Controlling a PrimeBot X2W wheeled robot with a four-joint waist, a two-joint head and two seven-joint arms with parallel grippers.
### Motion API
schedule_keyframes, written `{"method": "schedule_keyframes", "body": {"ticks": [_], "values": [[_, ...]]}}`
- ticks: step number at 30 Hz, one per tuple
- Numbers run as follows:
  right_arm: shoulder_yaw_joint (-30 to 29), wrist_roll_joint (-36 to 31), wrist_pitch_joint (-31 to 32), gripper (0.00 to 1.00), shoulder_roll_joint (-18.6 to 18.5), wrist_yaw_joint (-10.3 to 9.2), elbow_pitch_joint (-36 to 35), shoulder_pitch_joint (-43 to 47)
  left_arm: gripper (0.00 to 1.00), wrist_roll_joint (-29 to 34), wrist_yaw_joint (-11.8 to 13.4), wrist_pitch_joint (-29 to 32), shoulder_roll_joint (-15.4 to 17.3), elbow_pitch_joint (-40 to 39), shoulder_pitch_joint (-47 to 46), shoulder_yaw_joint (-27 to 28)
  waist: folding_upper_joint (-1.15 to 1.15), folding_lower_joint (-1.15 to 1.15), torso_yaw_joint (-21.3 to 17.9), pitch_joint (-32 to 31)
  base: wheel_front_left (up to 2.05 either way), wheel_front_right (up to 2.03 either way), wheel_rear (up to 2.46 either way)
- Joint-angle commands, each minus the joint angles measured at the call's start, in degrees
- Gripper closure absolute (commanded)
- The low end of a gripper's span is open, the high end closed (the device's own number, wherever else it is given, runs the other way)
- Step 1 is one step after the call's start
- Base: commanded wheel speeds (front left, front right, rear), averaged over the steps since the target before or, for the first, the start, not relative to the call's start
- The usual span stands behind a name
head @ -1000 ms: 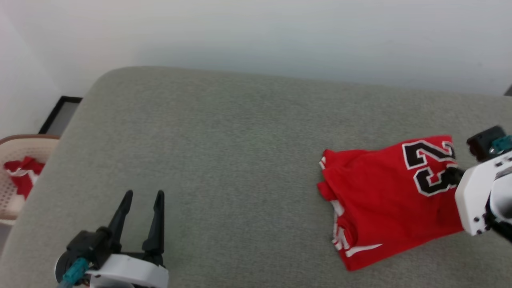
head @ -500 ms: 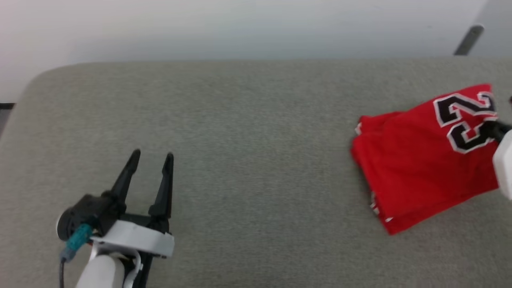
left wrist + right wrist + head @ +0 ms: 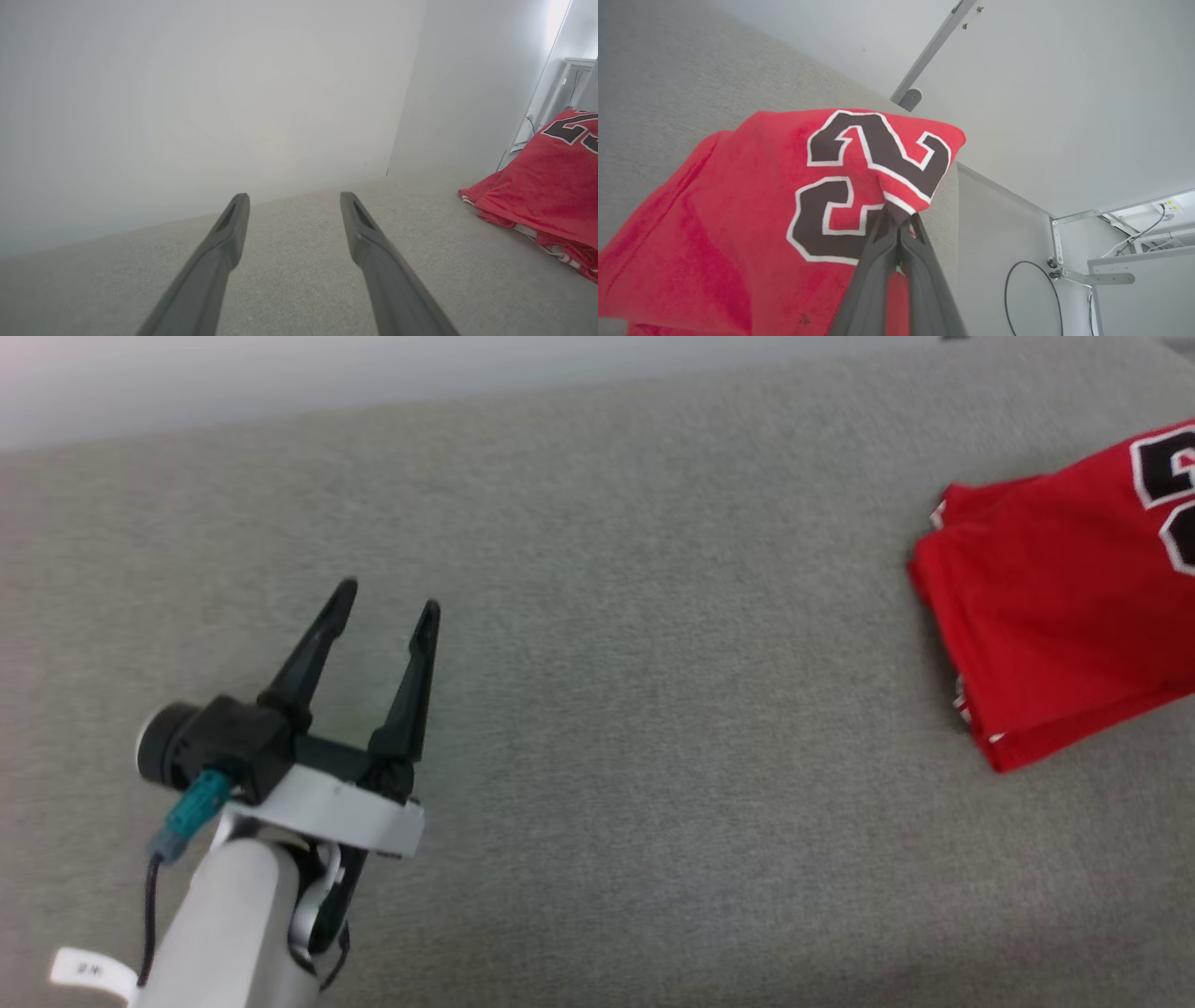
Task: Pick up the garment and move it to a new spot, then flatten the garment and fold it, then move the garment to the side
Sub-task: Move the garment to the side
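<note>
Garment (image 3: 738, 224) pinched by right gripper (image 3: 896, 219); left gripper (image 3: 387, 597) agape.

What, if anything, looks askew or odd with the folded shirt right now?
The garment is not lying flat: the right gripper is shut on its edge beside the "23", tenting that corner up off the grey surface. White trim peeks out between the layers at the opposite end. Nothing looks torn or spilled.

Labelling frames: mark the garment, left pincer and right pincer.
garment (image 3: 1055, 607), head view, red body panel
left pincer (image 3: 387, 595), head view, midway between open fingertips
right pincer (image 3: 895, 213), right wrist view, tips shut on garment
</note>
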Motion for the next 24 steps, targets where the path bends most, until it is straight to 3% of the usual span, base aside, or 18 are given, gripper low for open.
{"method": "schedule_keyframes", "body": {"ticks": [1, 10, 16, 24], "values": [[0.8, -0.1, -1.3, 1.00, -0.5, -0.07, 0.9, -1.6, 0.00, -0.3, -0.1, 0.0, 0.6, 0.1, -1.6, -0.6, 0.00, 0.00, -3.6, 3.8, 0.00, 0.00, 0.00], [7.1, -3.5, -9.0, 1.00, -3.7, -0.07, 8.5, -8.0, 0.00, -0.8, 0.0, 0.0, 1.9, 1.0, -7.5, -5.1, 0.00, 0.00, -5.6, 8.4, 0.00, 0.00, 0.00], [8.0, -6.5, -12.0, 1.00, -4.8, -0.07, 15.2, -11.5, 0.00, -1.3, 0.0, 0.0, 2.6, 1.4, -10.7, -7.7, 0.00, 0.00, -5.0, 11.2, 0.00, 0.00, 0.00], [5.4, -11.4, -14.7, 1.00, -1.8, -0.07, 25.9, -13.7, 0.00, -2.2, 0.0, 0.0, 3.6, 2.1, -13.1, -9.6, 0.00, 0.00, -2.9, 14.0, 0.00, 0.00, 0.00]]}}
